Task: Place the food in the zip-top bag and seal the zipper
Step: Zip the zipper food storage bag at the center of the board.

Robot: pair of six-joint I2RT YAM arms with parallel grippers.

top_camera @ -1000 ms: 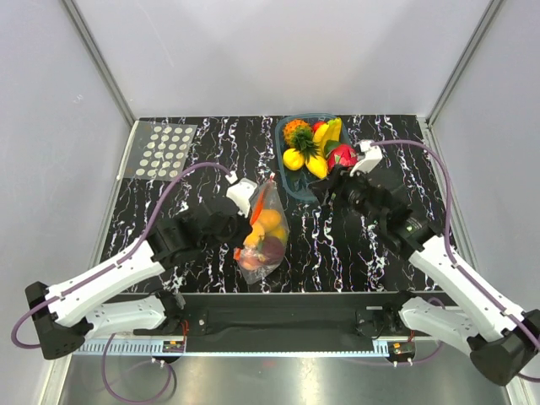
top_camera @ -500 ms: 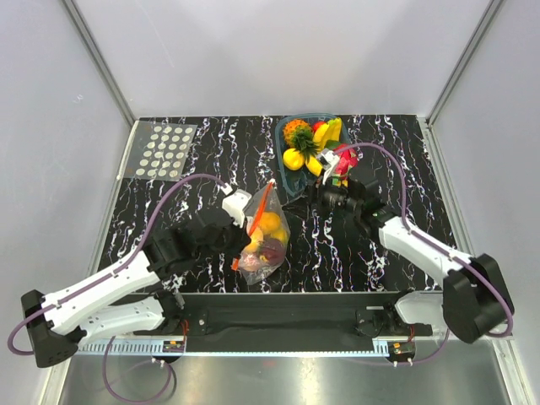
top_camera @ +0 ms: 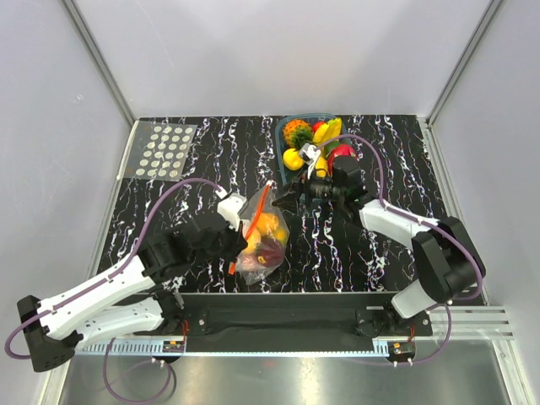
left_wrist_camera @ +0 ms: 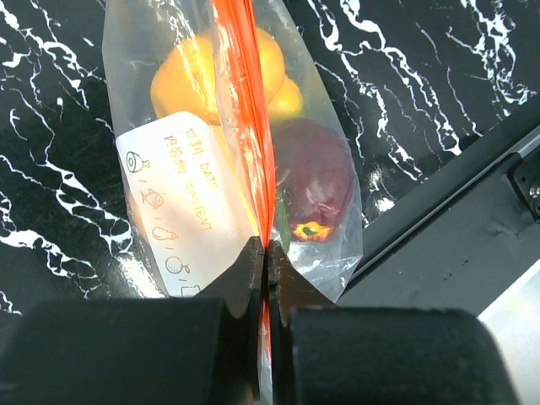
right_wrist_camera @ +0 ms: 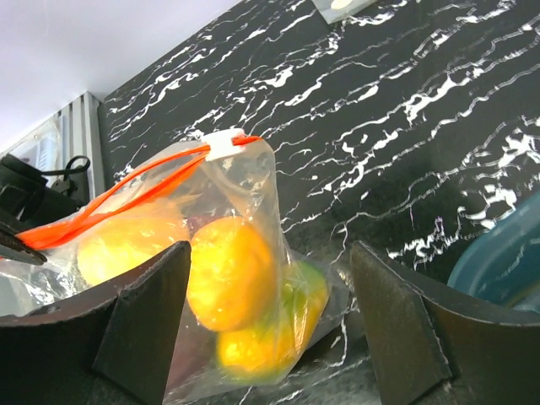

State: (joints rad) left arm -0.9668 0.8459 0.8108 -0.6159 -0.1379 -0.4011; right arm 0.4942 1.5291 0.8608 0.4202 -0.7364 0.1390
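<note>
At the far left, a dotted sheet (top_camera: 164,150) lies well apart from the work. Our left gripper (left_wrist_camera: 266,253) is pinched tight on the zipper (left_wrist_camera: 243,110) at its near end. This keeps the mouth edge of the zip-top bag (top_camera: 263,245) raised while its body rests on the table (top_camera: 228,152). The food (left_wrist_camera: 211,72) sits inside with a dark red-purple piece (left_wrist_camera: 316,173). Our right gripper (top_camera: 287,200) hangs just beside the bag's far end, jaws wide apart and empty.

We judge two risks: closing on film rather than strip, and a tug dragging the zipper out of our left pinch. Bare table lies on both sides. The front rail (left_wrist_camera: 439,211) is near the bag, and the tray (top_camera: 279,143) of fruit crowds our right wrist.
</note>
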